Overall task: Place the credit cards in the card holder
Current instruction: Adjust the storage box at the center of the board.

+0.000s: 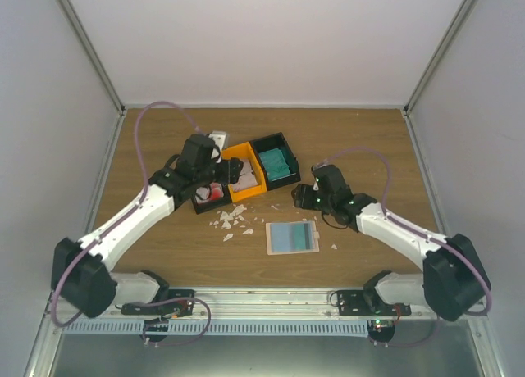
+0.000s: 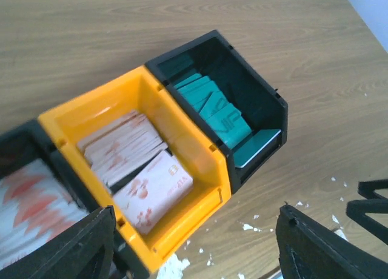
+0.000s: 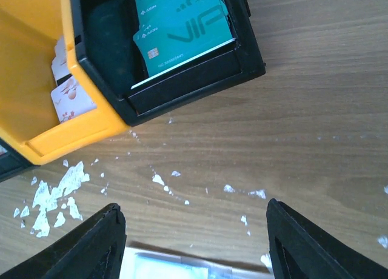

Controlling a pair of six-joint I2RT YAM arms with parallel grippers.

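Teal credit cards [image 1: 276, 165] [image 2: 218, 112] [image 3: 182, 30] fill the right black bin. White credit cards with red markings [image 2: 151, 188] [image 3: 68, 98] lie in the orange bin [image 1: 243, 174], and more [image 2: 30, 200] in the left black bin. The card holder [image 1: 291, 238] [image 3: 176, 268], flat and tan-edged with a pale blue face, lies on the table in front of the bins. My left gripper [image 1: 221, 185] [image 2: 200, 248] hangs open and empty over the orange bin's left side. Open and empty too, my right gripper [image 1: 306, 198] [image 3: 197, 248] hovers over bare wood between the bins and the card holder.
The three joined bins [image 2: 254, 97] stand at mid-table. White paper scraps [image 1: 230, 221] [image 3: 54, 197] litter the wood in front of them. Walls enclose the table on three sides.
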